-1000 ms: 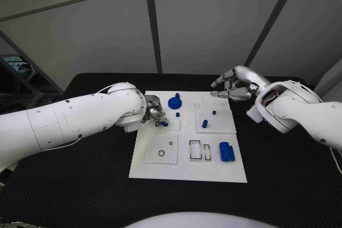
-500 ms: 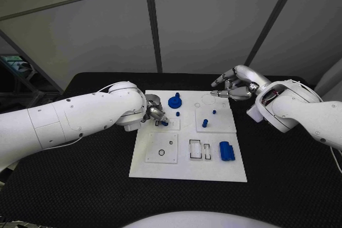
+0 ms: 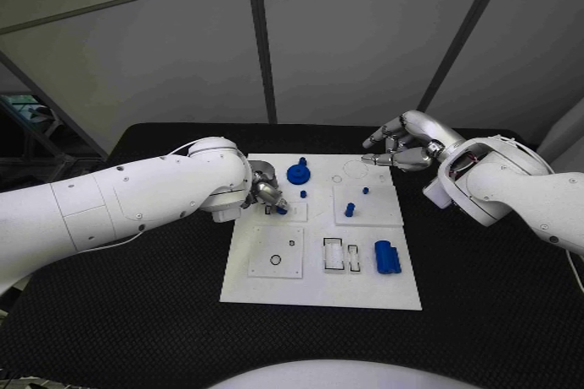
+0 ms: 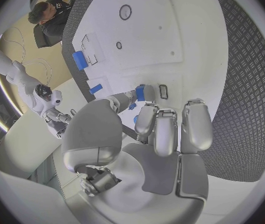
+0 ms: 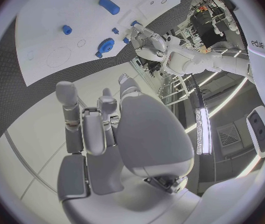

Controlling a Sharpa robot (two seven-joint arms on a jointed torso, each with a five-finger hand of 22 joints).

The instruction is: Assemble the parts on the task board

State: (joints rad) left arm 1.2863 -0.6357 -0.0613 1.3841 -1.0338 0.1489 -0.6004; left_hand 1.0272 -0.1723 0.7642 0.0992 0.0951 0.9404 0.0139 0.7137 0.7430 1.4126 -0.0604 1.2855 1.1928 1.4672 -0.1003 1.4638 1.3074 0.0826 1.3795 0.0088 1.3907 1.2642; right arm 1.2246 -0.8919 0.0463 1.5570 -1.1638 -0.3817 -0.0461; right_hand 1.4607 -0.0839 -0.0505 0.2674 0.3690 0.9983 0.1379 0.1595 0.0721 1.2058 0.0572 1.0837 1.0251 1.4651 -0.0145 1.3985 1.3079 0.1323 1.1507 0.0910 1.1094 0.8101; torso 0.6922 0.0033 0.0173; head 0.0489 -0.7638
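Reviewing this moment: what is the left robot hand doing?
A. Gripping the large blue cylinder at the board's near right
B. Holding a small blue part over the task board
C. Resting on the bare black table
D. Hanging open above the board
B: the left robot hand pinches a small blue part in its fingertips over the task board.

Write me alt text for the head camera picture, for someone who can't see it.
A robot's left robot hand pinches a small blue part over the left side of a white task board on a black table. The right robot hand hovers empty near the board's far right corner. Other blue parts sit on the board, including a round piece and a ribbed block.
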